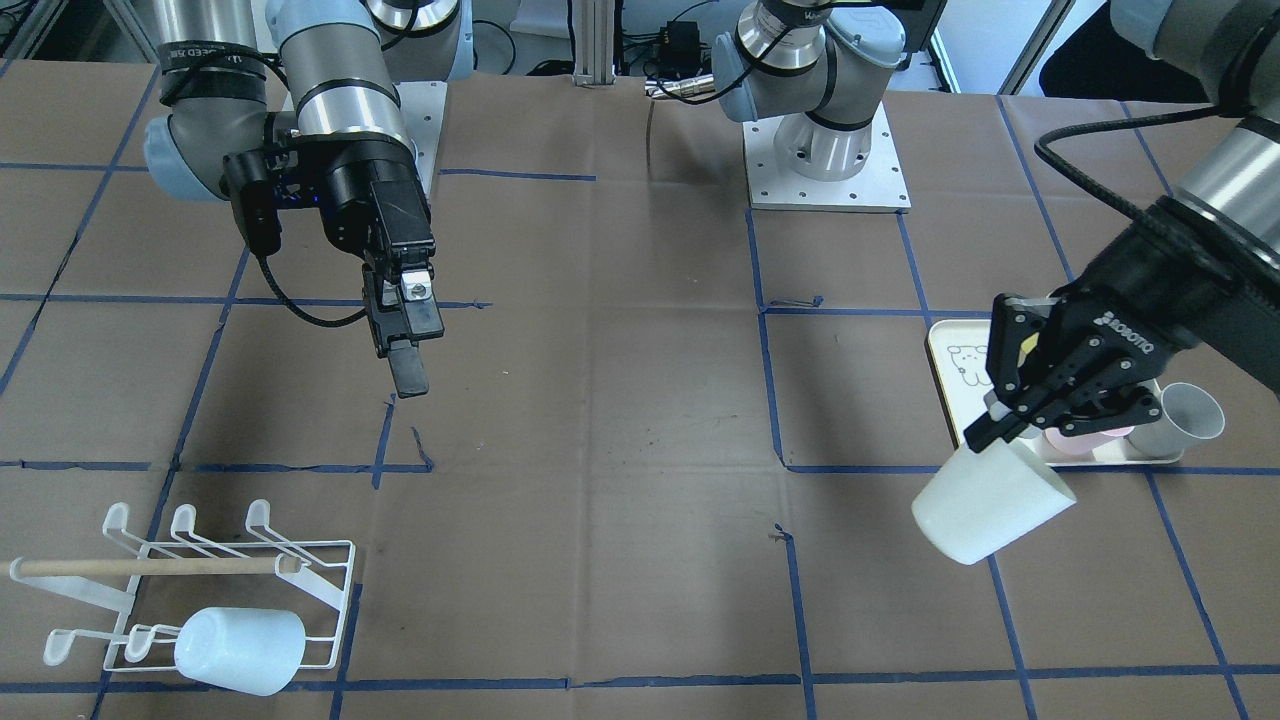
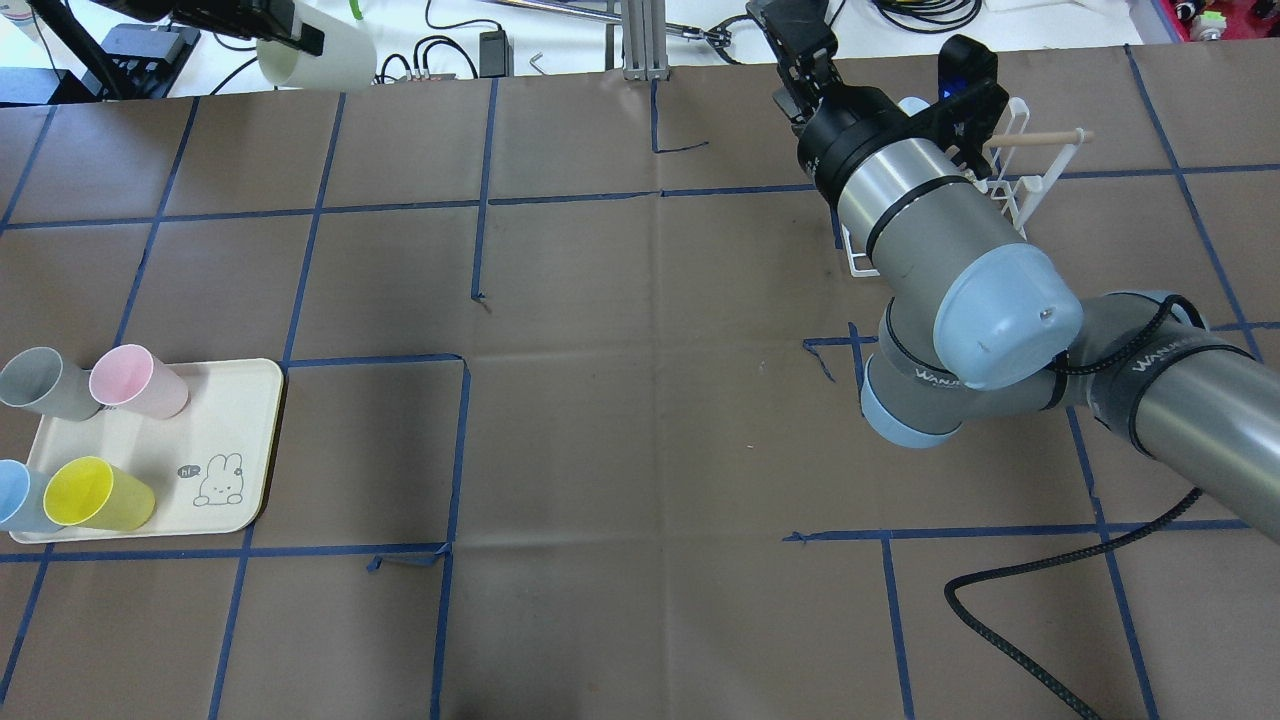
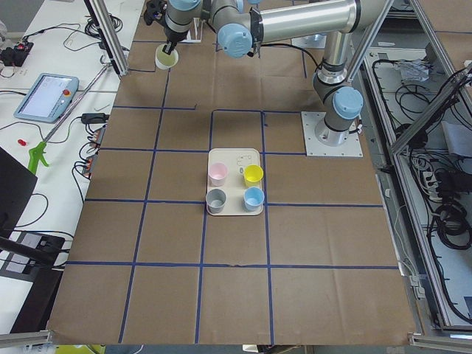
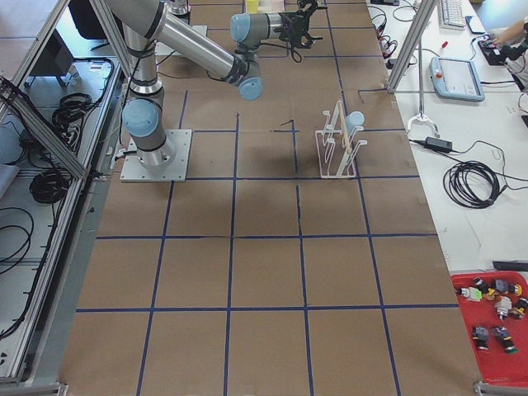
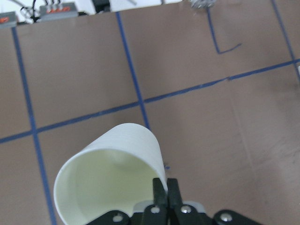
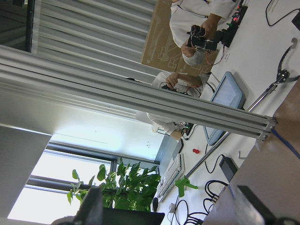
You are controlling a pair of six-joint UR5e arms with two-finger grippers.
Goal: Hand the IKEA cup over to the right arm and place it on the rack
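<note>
My left gripper point(image 1: 1000, 428) is shut on the rim wall of a cream-white IKEA cup point(image 1: 990, 505) and holds it tilted above the table, beside the tray. The left wrist view shows the cup point(image 5: 110, 180) with its open mouth toward the camera, one finger inside and one outside. My right gripper point(image 1: 408, 345) hangs in the air above the table, empty. Its fingers point(image 6: 255, 206) stand wide apart in the right wrist view. The white wire rack point(image 1: 200, 580) with its wooden dowel stands by the table's edge and bears a pale blue cup point(image 1: 240, 650).
A cream tray point(image 2: 235, 420) with a bunny drawing holds a grey cup point(image 2: 40, 380), a pink cup point(image 2: 140, 380), a yellow cup point(image 2: 95, 495) and a blue cup point(image 2: 15, 495). The right arm's wrist point(image 2: 1000, 320) hides part of the rack in the overhead view.
</note>
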